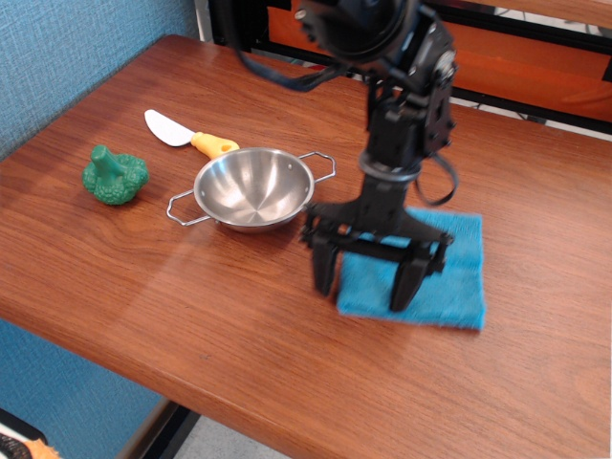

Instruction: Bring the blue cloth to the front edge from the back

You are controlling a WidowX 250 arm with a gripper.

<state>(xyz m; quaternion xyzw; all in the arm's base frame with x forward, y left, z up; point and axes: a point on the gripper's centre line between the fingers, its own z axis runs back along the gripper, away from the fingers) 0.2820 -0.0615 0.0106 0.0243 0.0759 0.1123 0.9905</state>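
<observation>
The blue cloth (445,277) lies flat on the reddish-brown tabletop, right of centre, just right of the steel bowl. My gripper (365,283) points straight down over the cloth's left edge with its jaws spread wide. The right finger (405,285) stands on the cloth and the left finger (325,271) stands just off it, over bare wood. Nothing is pinched between them. The arm hides the cloth's middle left part. The front edge (143,384) of the table runs along the bottom, with a band of bare wood between it and the cloth.
A steel bowl (253,187) with two wire handles sits left of the gripper. A yellow-handled white knife (182,134) and a green toy broccoli (115,175) lie further left. A blue textured wall (57,57) is at the left, and a black-and-orange frame (535,57) stands behind the table.
</observation>
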